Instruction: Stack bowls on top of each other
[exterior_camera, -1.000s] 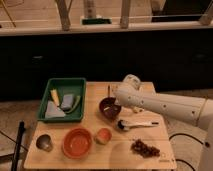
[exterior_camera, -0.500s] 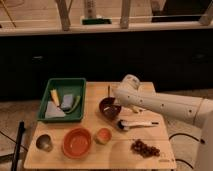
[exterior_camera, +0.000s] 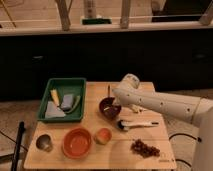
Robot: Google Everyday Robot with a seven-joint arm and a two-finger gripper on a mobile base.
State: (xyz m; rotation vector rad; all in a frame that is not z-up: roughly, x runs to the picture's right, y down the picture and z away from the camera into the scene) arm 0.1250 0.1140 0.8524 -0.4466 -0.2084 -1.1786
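Note:
A dark maroon glossy bowl (exterior_camera: 108, 107) sits near the middle of the wooden table (exterior_camera: 95, 155). A wider shallow orange bowl (exterior_camera: 77, 142) sits at the front left. My gripper (exterior_camera: 115, 104) is at the end of the white arm (exterior_camera: 160, 104) that reaches in from the right, right at the maroon bowl's right rim. Whether it touches the bowl cannot be told.
A green tray (exterior_camera: 62, 99) with several items stands at the back left. A small grey metal cup (exterior_camera: 44, 142) is at the front left. A peach cup (exterior_camera: 103, 135) lies beside the orange bowl. A white-handled scoop (exterior_camera: 135, 124) and a pile of dark bits (exterior_camera: 144, 148) lie at the right.

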